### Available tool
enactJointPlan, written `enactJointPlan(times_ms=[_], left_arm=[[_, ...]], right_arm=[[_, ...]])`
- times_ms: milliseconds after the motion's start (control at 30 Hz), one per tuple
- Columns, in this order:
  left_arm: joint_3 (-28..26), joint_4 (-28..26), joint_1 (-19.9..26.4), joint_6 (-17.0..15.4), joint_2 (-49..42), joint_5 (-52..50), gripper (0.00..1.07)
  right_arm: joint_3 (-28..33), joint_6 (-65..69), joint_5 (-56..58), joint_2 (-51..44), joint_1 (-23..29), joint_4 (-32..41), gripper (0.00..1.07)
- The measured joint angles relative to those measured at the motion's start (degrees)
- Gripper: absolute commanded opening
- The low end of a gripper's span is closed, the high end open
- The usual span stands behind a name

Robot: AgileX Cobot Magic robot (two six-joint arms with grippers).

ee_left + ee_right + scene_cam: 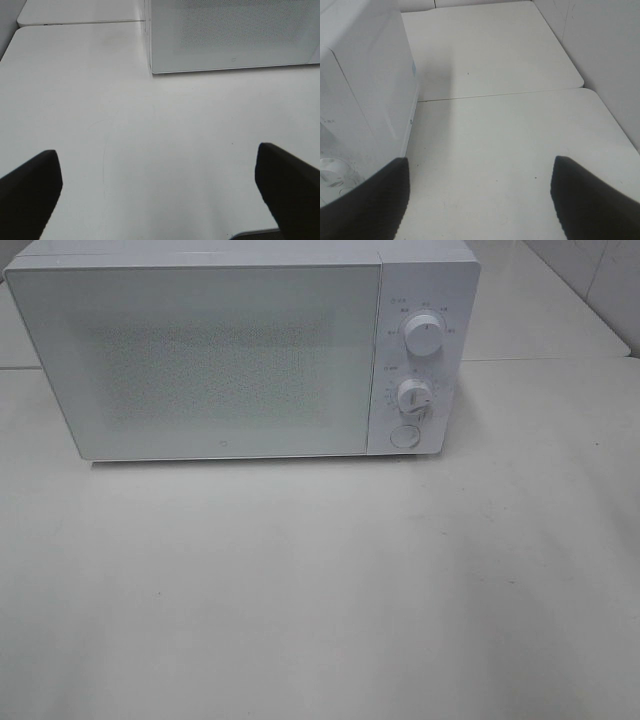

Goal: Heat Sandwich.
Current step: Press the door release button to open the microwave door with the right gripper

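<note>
Sandwich: shows in none of the three views. Its look, its heading and its long axis cannot be told, nor where it lies.

Left jaws: the two dark fingers (30, 195) stand wide apart, with only bare desk (165, 125) in the gap. Ahead of them, well beyond the tips, is the lower front corner of the microwave (235, 35). No contact with anything.

Right jaws: the fingers (590, 200) are also apart, with nothing but desk between them. The control end of the microwave (365, 75) stands close beside one finger. On the other side, further off, a pale wall (605, 50) rises past the desk edge.

High view: the white microwave (220, 350) sits at the back of the desk (320, 590) and its door (200, 360) is shut. The panel beside the door carries an upper knob (428, 332), a lower knob (414, 396) and a round button (403, 436). Neither arm appears in this view.
</note>
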Motion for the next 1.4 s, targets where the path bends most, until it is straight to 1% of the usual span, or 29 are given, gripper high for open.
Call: enactJointPlan(times_ms=[33, 67, 167, 200, 233, 267, 333, 433, 467, 500, 533, 633, 667, 700, 733, 767, 833, 867, 900, 933, 1000, 1067, 1100, 1167, 1200, 1267, 1333, 1367, 1400], left_arm=[[0.0, 0.0, 0.0, 0.0, 0.0, 0.0, 1.01], [0.0, 0.0, 0.0, 0.0, 0.0, 0.0, 1.01], [0.0, 0.0, 0.0, 0.0, 0.0, 0.0, 1.01], [0.0, 0.0, 0.0, 0.0, 0.0, 0.0, 1.01], [0.0, 0.0, 0.0, 0.0, 0.0, 0.0, 1.01], [0.0, 0.0, 0.0, 0.0, 0.0, 0.0, 1.01], [0.0, 0.0, 0.0, 0.0, 0.0, 0.0, 1.01], [0.0, 0.0, 0.0, 0.0, 0.0, 0.0, 1.01], [0.0, 0.0, 0.0, 0.0, 0.0, 0.0, 1.01], [0.0, 0.0, 0.0, 0.0, 0.0, 0.0, 1.01], [0.0, 0.0, 0.0, 0.0, 0.0, 0.0, 1.01], [0.0, 0.0, 0.0, 0.0, 0.0, 0.0, 1.01], [0.0, 0.0, 0.0, 0.0, 0.0, 0.0, 1.01], [0.0, 0.0, 0.0, 0.0, 0.0, 0.0, 1.01], [0.0, 0.0, 0.0, 0.0, 0.0, 0.0, 1.01], [0.0, 0.0, 0.0, 0.0, 0.0, 0.0, 1.01], [0.0, 0.0, 0.0, 0.0, 0.0, 0.0, 1.01], [0.0, 0.0, 0.0, 0.0, 0.0, 0.0, 1.01], [0.0, 0.0, 0.0, 0.0, 0.0, 0.0, 1.01], [0.0, 0.0, 0.0, 0.0, 0.0, 0.0, 1.01], [0.0, 0.0, 0.0, 0.0, 0.0, 0.0, 1.01], [0.0, 0.0, 0.0, 0.0, 0.0, 0.0, 1.01], [0.0, 0.0, 0.0, 0.0, 0.0, 0.0, 1.01], [0.0, 0.0, 0.0, 0.0, 0.0, 0.0, 1.01], [0.0, 0.0, 0.0, 0.0, 0.0, 0.0, 1.01], [0.0, 0.0, 0.0, 0.0, 0.0, 0.0, 1.01], [0.0, 0.0, 0.0, 0.0, 0.0, 0.0, 1.01], [0.0, 0.0, 0.0, 0.0, 0.0, 0.0, 1.01], [0.0, 0.0, 0.0, 0.0, 0.0, 0.0, 1.01]], right_arm=[[0.0, 0.0, 0.0, 0.0, 0.0, 0.0, 0.77], [1.8, 0.0, -4.4, 2.2, 0.0, 0.0, 0.77], [4.1, 0.0, -10.8, 5.1, 0.0, 0.0, 0.77], [4.1, 0.0, -10.8, 5.1, 0.0, 0.0, 0.77], [5.8, 0.0, -14.8, 6.7, 0.0, 0.0, 0.77], [6.6, 0.0, -16.3, 7.3, 0.0, 0.2, 0.77], [8.5, -0.9, -20.8, 9.7, 1.2, 2.5, 0.77], [9.5, -3.0, -23.9, 11.1, 2.9, 4.5, 0.77], [10.1, -4.4, -25.4, 11.8, 4.1, 5.8, 0.77], [11.1, -6.9, -28.1, 13.2, 6.6, 8.7, 0.77], [11.1, -6.9, -28.1, 13.2, 6.6, 8.7, 0.77], [11.9, -9.6, -32.0, 15.9, 11.2, 13.6, 0.77], [12.0, -10.3, -33.1, 16.8, 12.8, 14.7, 0.77], [12.2, -11.6, -35.7, 18.5, 15.6, 17.5, 0.77], [12.2, -11.6, -35.7, 18.5, 15.6, 17.5, 0.77], [12.2, -12.3, -36.8, 19.3, 16.9, 18.6, 0.77], [12.2, -12.9, -39.0, 21.1, 20.2, 21.5, 0.77], [12.2, -13.6, -40.9, 23.0, 23.5, 24.5, 0.77], [12.2, -13.6, -40.9, 23.0, 23.5, 24.5, 0.77], [12.1, -13.9, -41.8, 23.9, 24.8, 25.7, 0.77], [12.1, -15.0, -43.9, 26.0, 28.1, 28.5, 0.77], [12.1, -16.2, -47.0, 28.7, 32.3, 32.9, 0.77], [12.1, -16.2, -47.0, 28.7, 32.3, 32.9, 0.77], [12.1, -16.6, -48.8, 30.8, 34.8, 35.9, 0.77], [12.0, -16.7, -50.4, 32.5, 37.3, 38.2, 0.77], [12.0, -16.8, -51.2, 33.2, 38.3, 39.0, 0.77], [11.9, -17.0, -51.9, 34.5, 40.3, 40.7, 0.77], [11.1, -18.0, -52.2, 35.8, 42.4, 42.3, 0.77], [11.1, -18.0, -52.2, 35.8, 42.4, 42.3, 0.77]])
